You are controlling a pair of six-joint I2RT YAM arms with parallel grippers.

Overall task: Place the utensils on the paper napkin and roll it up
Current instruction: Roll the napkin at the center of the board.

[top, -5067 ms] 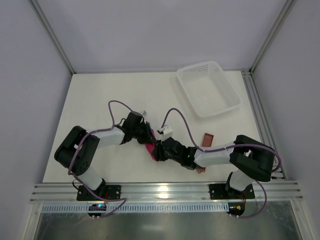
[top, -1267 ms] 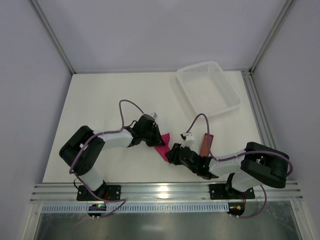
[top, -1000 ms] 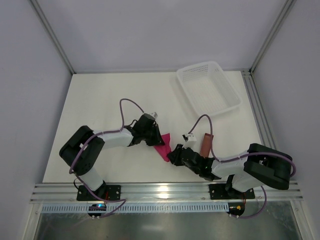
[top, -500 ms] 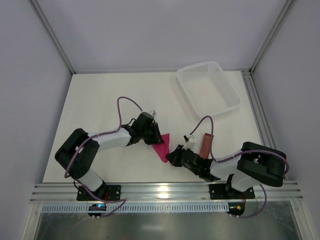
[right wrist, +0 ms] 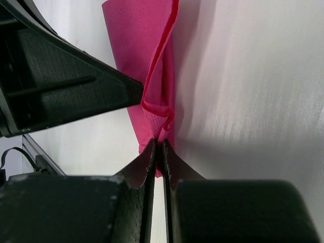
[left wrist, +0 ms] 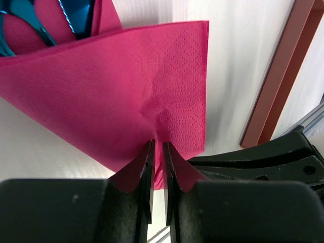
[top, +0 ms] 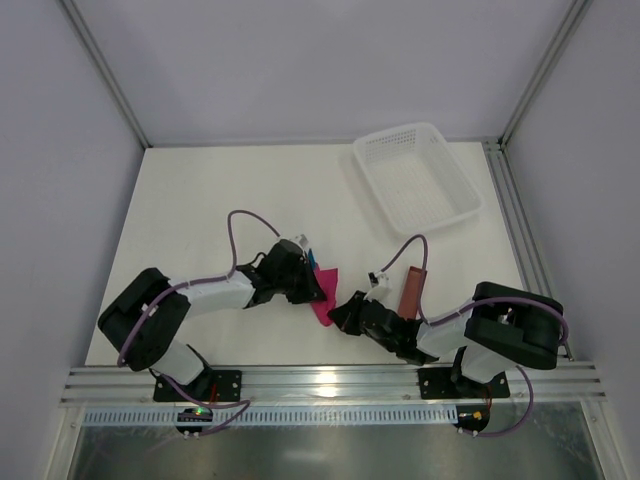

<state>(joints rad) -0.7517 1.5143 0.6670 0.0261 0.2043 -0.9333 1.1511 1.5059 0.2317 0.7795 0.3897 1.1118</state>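
While both pincers grip the paper napkin (top: 324, 300), I judge the rolling step is in hand.

Farthest left of the reddish-brown sleeve (top: 410, 288), my left gripper (left wrist: 157, 152) is clenched on the napkin's edge. The napkin lies just left of the sleeve, blue utensils (left wrist: 78, 15) poking from its fold. Nearest the sleeve, my right gripper (right wrist: 158, 147) is clenched on the folded corner. Next, I reckon, both must turn the paper together, gently, without tearing it.

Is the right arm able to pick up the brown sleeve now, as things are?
Probably not yet. The right claw is shut on the napkin, so it is busy. The brown sleeve lies uncovered close beside that arm; after letting go, the way looks free.
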